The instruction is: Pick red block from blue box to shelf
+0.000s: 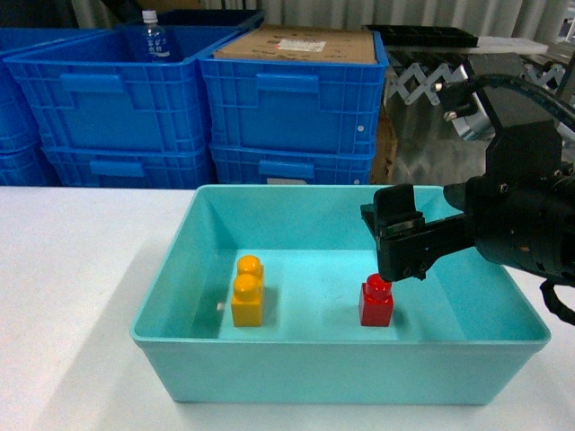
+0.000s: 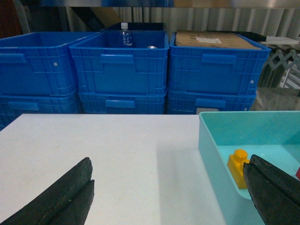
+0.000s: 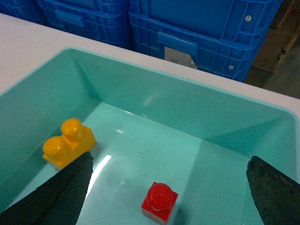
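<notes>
On the white table [image 1: 81,269], head view: the blue box [image 1: 269,359] holds the red block [image 1: 375,303] right of a yellow brick [image 1: 247,292]; the right gripper [image 1: 400,244] hangs above the block, spread unclear here. Left wrist view: left gripper [image 2: 171,192] spread wide over the table beside the box. Right wrist view: right fingers [image 3: 61,187] wide apart, block between and below them, untouched.

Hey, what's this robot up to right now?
The right claw hangs open over the blue box, above the red block, which sits on the box floor ungrasped. A yellow brick stands to its left, apart from it. The left claw is open over the white table beside the box, holding nothing. Blue crates are stacked behind.
</notes>
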Robot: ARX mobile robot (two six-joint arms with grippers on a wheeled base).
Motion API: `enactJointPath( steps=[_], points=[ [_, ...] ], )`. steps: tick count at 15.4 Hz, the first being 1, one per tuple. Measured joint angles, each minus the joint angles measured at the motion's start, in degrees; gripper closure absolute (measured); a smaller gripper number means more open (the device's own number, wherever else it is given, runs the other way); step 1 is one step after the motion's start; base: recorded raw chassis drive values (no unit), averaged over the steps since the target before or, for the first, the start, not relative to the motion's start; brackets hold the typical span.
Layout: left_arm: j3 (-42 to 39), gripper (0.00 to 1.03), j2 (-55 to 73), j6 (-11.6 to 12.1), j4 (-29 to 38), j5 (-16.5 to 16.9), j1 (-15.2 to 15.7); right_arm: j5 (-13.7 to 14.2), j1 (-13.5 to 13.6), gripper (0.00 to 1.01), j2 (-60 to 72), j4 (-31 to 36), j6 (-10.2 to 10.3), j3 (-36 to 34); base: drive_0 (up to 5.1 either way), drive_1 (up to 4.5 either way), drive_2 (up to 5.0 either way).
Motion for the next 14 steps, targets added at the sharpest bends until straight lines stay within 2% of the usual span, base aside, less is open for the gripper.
enactJointPath(
  steps=[5,6,11,13,14],
  points=[
    [0.0,0.05,0.0,0.0,0.0,0.0,0.0,0.0,0.0,0.03,0.1,-0.3,0.1,0.0,0.0,0.00,0.0],
    [0.0,0.05,0.0,0.0,0.0,0.0,0.0,0.1,0.9,0.03,1.1,-0.3,0.5,0.4,0.0,0.00,0.0],
    [0.0,0.05,0.0,0.0,0.0,0.0,0.0,-0.6,5.5,0.03,11.4,-3.6,0.9,9.3,0.0,0.00,0.0],
    [0.0,0.05,0.0,0.0,0.0,0.0,0.0,-0.4,5.6,0.03,13.3,-7.0,1.0,14.2,0.0,0.00,0.0],
    [0.0,0.05,0.0,0.0,0.0,0.0,0.0,-0.5,5.2,0.03,14.5,-9.3,2.1,16.6,0.0,0.00,0.0]
  ],
)
